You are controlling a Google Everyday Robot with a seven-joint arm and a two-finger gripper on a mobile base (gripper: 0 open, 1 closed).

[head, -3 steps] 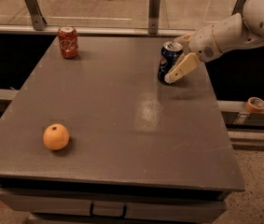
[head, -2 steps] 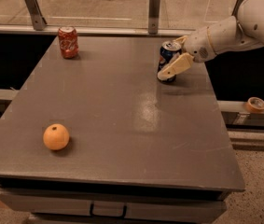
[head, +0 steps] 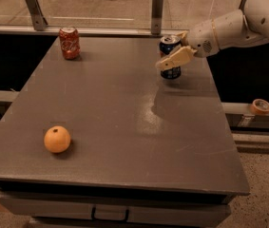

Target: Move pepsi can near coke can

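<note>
The pepsi can [head: 170, 72], dark blue with a silver top, is upright at the table's far right. My gripper [head: 172, 50] comes in from the right and is shut on it. One cream finger [head: 176, 58] crosses the can's front and the other shows behind its top. The can seems to be held just above the tabletop. The coke can [head: 69, 42], red with white script, stands upright at the far left corner, well apart from the pepsi can.
An orange [head: 57, 139] lies at the near left of the grey table [head: 124, 127]. A metal rail with posts [head: 157, 12] runs behind the table. A tape roll [head: 260, 106] sits on a ledge to the right.
My gripper has closed in on the pepsi can. Can and gripper have shifted slightly up and away from the table's right edge.
</note>
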